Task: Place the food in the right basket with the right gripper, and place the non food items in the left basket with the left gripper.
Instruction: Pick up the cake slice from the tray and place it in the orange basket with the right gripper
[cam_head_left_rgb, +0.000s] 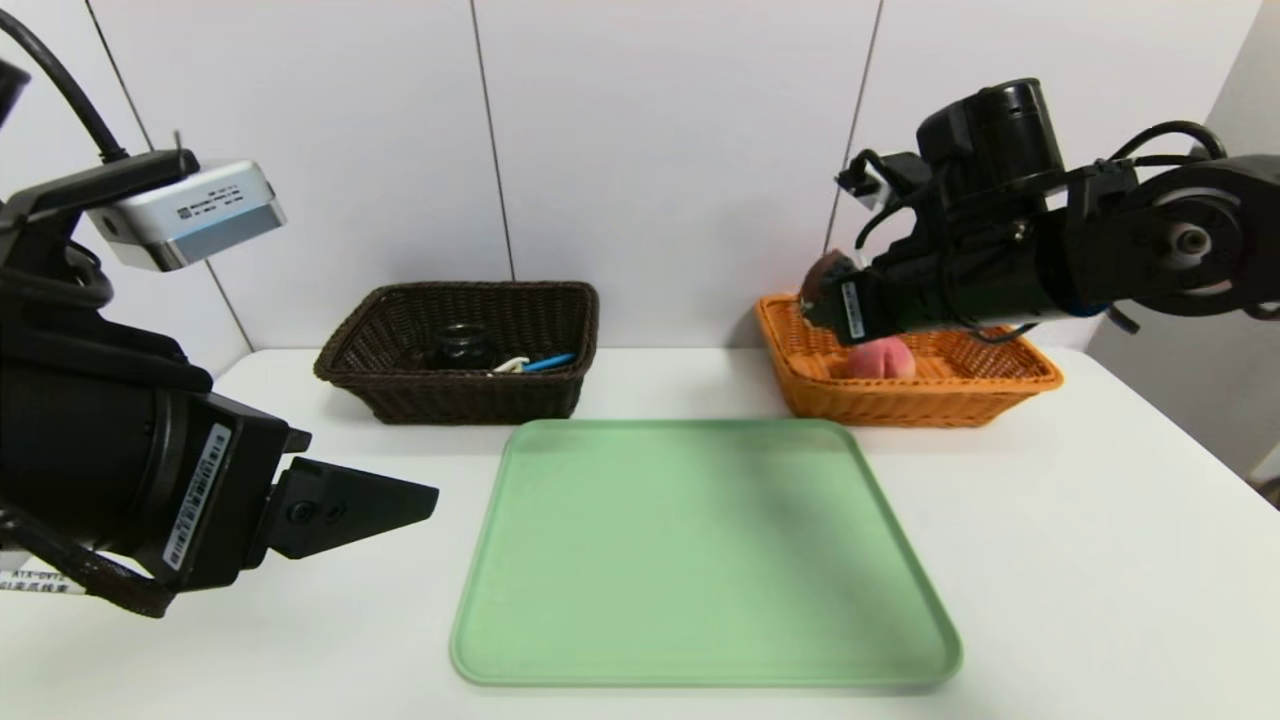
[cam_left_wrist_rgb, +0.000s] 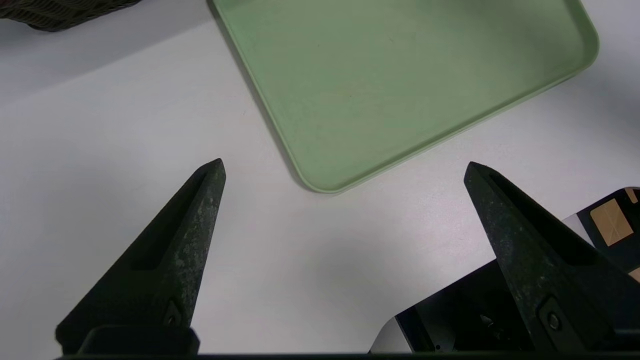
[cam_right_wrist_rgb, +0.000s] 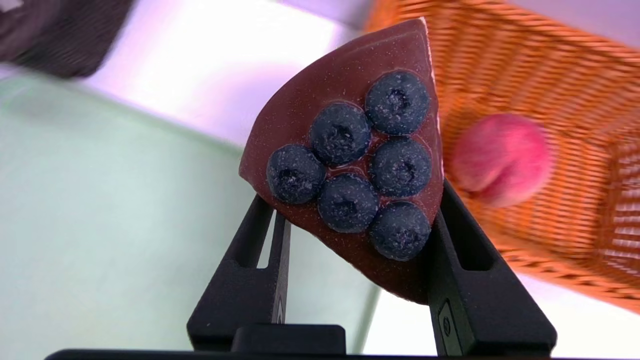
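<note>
The chocolate cake wedge (cam_right_wrist_rgb: 345, 165), six dark berries on its top, is clamped between the two black fingers (cam_right_wrist_rgb: 470, 285) of the right pincer (cam_head_left_rgb: 822, 290). In the head view the wedge (cam_head_left_rgb: 822, 272) hangs in the air at the near-left rim of the light orange basket (cam_head_left_rgb: 1000, 385), not yet inside it. The right arm reaches in from the right, held roughly level above the desk (cam_head_left_rgb: 1100, 560), its pincer pointing left.

Inside the orange basket lies the pink-red peach (cam_head_left_rgb: 882, 360), resting on the woven floor; the right wrist view shows the peach (cam_right_wrist_rgb: 500, 157) just beyond the wedge.

The dark brown basket (cam_head_left_rgb: 460, 395) stands well apart to the left against the wall. It holds the glass cup in its black holder (cam_head_left_rgb: 460, 345), the white peeler (cam_head_left_rgb: 510, 365) and the spoon's blue handle (cam_head_left_rgb: 548, 361), lying close together.

Between the baskets, nearer the robot, lies a green tray (cam_head_left_rgb: 700, 660).

The left pincer (cam_left_wrist_rgb: 345, 167) hovers high over the desk just off the tray's near-left corner, jaws spread wide and grasping nothing.
</note>
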